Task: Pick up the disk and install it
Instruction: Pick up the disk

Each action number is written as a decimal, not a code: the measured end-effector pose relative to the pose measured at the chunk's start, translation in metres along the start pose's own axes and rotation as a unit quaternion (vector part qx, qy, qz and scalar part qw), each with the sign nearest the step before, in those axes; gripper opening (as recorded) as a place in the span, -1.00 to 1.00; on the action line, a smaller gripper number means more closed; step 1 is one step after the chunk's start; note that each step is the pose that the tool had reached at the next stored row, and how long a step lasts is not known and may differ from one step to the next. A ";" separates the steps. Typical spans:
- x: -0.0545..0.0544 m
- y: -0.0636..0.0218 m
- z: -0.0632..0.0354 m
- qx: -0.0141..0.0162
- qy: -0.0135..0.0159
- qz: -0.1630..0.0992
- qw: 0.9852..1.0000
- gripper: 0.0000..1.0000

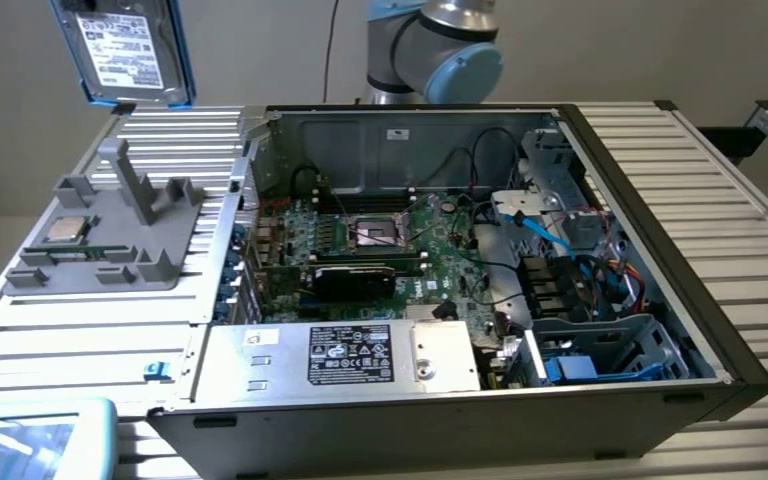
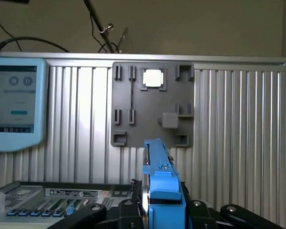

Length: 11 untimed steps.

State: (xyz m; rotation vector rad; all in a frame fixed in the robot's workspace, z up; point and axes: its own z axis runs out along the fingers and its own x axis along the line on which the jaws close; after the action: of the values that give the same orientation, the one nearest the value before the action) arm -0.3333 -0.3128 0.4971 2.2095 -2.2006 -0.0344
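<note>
The black gripper (image 2: 162, 214) grips the flat silver-grey metal disk (image 2: 159, 183) with blue plastic rails edge-on; its fingertips are cut off.

Ext. view: disk (image 1: 128, 50) hangs far on that view's left, upper part cut by frame edge; label print too small to read. Robot arm (image 1: 431, 50) at far centre cut off above its joint. Pendant (image 1: 31, 440) near left, just a corner in frame, screen washed out. Black label (image 1: 351, 355) on silver box (image 1: 257, 370): text unreadable. Wrist view: disk edge-on, so face hidden, near end runs out of frame. Gripper (image 2: 161, 214) links flank it, fingertips & contact pts cut off. Pendant screen text blurred.
</note>
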 end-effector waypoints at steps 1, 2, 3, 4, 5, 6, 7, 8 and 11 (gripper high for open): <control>0.003 -0.0015 -0.0005 0.000 0.000 0.000 1.000 -0.25; 0.006 -0.0031 -0.0011 0.000 0.000 0.000 1.000 -0.25; 0.008 -0.0049 -0.0018 0.000 0.000 0.000 1.000 -0.25; 0.011 -0.0069 -0.0028 0.000 0.000 0.000 1.000 -0.25; 0.013 -0.0091 -0.0040 0.000 0.000 0.000 1.000 -0.25; 0.016 -0.0118 -0.0051 0.000 0.000 0.000 1.000 -0.25; 0.018 -0.0150 -0.0061 0.000 0.000 0.000 1.000 -0.25; 0.020 -0.0180 -0.0069 0.000 0.000 0.000 1.000 -0.25; 0.027 -0.0287 -0.0099 0.000 0.000 0.000 1.000 -0.25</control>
State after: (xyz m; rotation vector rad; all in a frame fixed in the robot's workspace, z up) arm -0.3042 -0.3394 0.5061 2.2094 -2.2003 -0.0351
